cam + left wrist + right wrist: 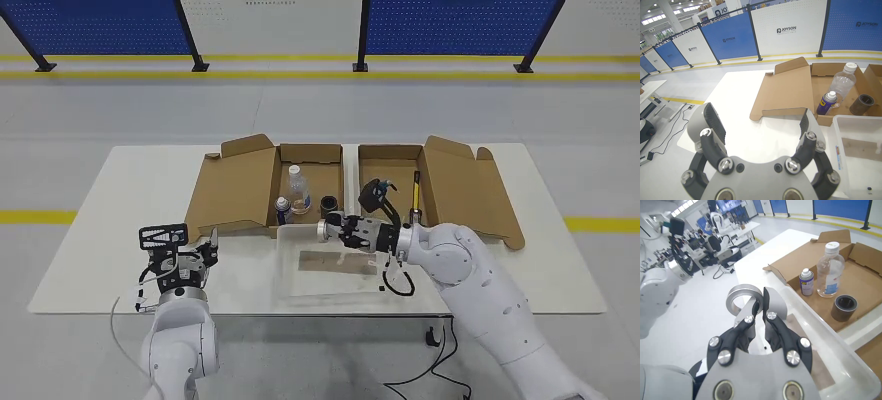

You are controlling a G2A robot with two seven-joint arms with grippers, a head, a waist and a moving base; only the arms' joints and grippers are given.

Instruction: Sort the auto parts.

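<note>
Right hand point(761, 300) gripping a ring point(743, 287) above the tray point(810, 313) edge
Left hand point(758, 117) open and empty over the worktop point(738, 91), beside a box point(787, 91) holding a bottle point(842, 85), can point(826, 103) and sleeve point(862, 105)

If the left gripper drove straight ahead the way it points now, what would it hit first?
Probably the cardboard box's flat lid flap, past bare table; how high the left gripper rides is unclear.
</note>
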